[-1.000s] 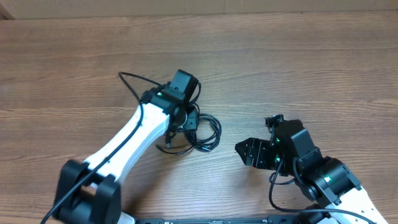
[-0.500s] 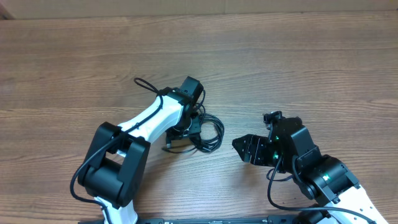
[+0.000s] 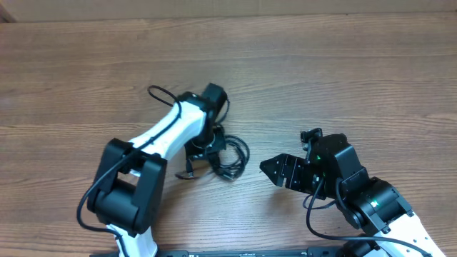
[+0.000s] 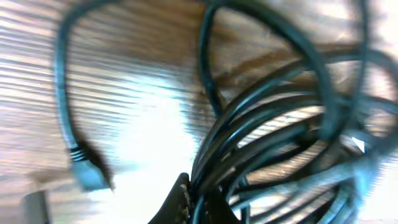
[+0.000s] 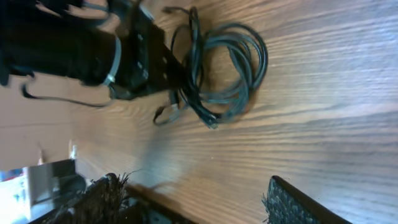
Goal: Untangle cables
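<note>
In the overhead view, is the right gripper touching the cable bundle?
No. The right gripper sits apart from the cable bundle, with a strip of bare table showing between them.

Overhead, soft even light keeps the tabletop [image 3: 343, 78] sharp, with faint shadows under both arms. The left wrist view is heavily blurred. White glare burns the wood left of the left claw [image 4: 198, 204], and the cables [image 4: 280, 124] above it are unfocused. The right wrist view is dimmer, with the right claw [image 5: 199, 199] fuzzy.

White links [image 3: 166, 132], black joints [image 3: 118, 200] and thin black wiring [image 3: 158, 93] (green lights [image 3: 372, 205] on one).
</note>
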You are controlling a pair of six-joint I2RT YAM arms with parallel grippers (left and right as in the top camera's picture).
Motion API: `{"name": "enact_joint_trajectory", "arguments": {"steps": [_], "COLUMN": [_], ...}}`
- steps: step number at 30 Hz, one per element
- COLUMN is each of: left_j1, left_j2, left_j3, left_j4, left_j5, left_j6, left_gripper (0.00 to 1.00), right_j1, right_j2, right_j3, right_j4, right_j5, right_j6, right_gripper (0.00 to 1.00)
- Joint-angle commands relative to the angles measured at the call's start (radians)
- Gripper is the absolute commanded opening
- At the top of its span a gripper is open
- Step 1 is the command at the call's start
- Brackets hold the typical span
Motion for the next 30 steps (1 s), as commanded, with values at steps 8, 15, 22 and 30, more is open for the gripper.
{"name": "enact_joint_trajectory", "arguments": {"steps": [8,15,22,30], "left_j1": [0.031,0.030,0.030,0.029], "left_j2": [-0.359,-0.561,-0.631,-0.624], "left_j3": [0.109,0.108,0.108,0.108], "left_j4": [-0.084,-0.084,-0.094,-0.085], "left_j5": [0.002,-0.026,0.000,0.032], "left_j6": [0.001,-0.030,-0.051,-0.051], "left_gripper": [0.04,0.05,0.04,0.04], "right_j1": [0.005,0.005,0.005,0.005], "right_j2": [-0.003,-0.003,-0.003,-0.003], "right_j3": [0.012,0.012,0.012,0.012], "right_j4": [0.006,0.006,0.007,0.007], "right_j5": [-0.084,-0.140,-0.140,-0.191], "right_j6": [0.150,0.150,0.149,0.146], "right_gripper": [0.72,0.49,0.17,0.04]}}
